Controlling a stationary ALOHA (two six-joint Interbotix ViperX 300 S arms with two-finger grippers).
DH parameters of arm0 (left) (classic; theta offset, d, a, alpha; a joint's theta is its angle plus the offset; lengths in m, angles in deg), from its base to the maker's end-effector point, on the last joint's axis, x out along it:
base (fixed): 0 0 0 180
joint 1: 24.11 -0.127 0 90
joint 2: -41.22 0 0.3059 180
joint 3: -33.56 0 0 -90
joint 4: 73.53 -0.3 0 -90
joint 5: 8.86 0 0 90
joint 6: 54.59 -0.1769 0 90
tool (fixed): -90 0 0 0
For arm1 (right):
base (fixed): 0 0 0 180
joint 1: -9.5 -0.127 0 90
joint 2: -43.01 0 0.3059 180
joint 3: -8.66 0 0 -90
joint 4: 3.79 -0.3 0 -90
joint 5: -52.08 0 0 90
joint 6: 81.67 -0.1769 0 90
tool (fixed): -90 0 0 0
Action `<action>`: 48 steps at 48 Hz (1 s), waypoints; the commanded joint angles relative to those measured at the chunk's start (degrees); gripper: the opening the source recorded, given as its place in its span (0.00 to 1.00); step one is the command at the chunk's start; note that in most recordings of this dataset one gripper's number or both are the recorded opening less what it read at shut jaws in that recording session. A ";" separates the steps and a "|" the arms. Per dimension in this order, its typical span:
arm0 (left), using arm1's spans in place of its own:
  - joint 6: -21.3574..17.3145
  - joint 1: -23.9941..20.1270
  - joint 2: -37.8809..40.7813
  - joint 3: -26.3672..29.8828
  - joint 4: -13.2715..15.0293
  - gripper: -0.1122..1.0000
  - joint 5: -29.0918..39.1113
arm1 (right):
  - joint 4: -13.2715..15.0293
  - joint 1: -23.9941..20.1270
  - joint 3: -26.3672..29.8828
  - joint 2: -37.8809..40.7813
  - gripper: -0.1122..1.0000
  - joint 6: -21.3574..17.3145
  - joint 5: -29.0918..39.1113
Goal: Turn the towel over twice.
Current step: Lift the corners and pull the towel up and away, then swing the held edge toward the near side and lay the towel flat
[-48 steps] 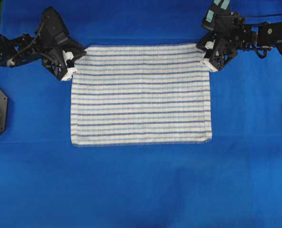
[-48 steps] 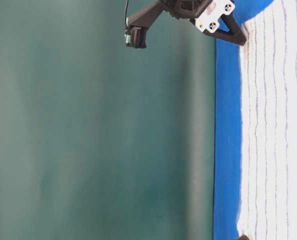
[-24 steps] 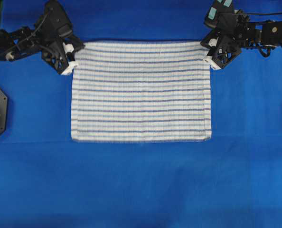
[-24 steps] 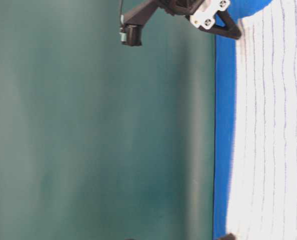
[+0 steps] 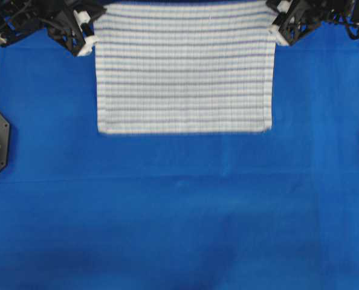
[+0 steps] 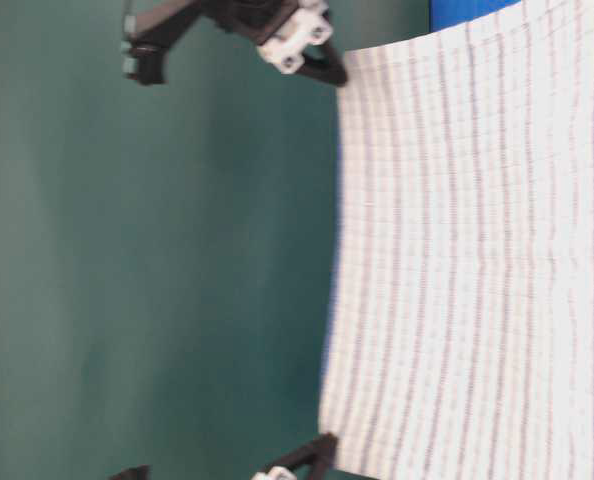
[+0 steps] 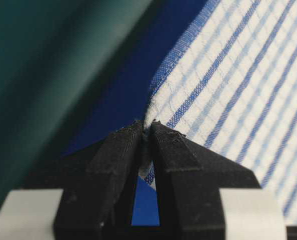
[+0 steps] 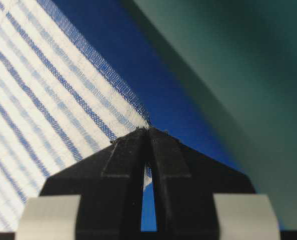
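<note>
In the overhead view, the left gripper [image 5: 90, 37] stood at the 11 o'clock position, its jaws clamped on the far-left corner of the towel [image 5: 184, 69]. The left wrist view confirmed the fingertips [image 7: 133, 137] pinched tight on that corner. The towel hung stretched between both grippers toward 12 o'clock, its near edge lying toward the centre of the blue cloth [image 5: 179, 211]. The table-level view showed the towel [image 6: 467, 260] raised off the table, slightly bowed. The right gripper [image 5: 278, 35] stood at 1 o'clock, its jaws clamped on the far-right corner; the fingertips [image 8: 161, 137] met over the fabric
</note>
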 commanded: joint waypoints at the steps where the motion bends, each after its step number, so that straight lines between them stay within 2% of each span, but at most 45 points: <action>1: -0.09 -1.14 -3.16 2.11 0.09 0.14 -0.26 | 1.41 0.35 3.16 -3.43 0.14 -0.18 2.20; 12: 0.00 -1.58 -7.56 3.60 0.09 0.14 -0.62 | 3.34 0.35 6.50 -8.09 0.14 -0.26 5.80; 26: 0.09 -0.97 -16.79 3.96 0.09 0.14 -0.26 | 3.43 -2.11 6.77 -14.50 0.14 -0.44 7.47; 38: 0.26 4.31 -21.97 1.32 0.00 0.14 3.16 | 2.72 -9.05 4.39 -18.54 0.14 -1.76 12.66; 48: 0.44 12.04 -23.82 -0.97 0.09 0.14 7.38 | 0.79 -19.07 3.34 -19.42 0.14 -4.39 22.24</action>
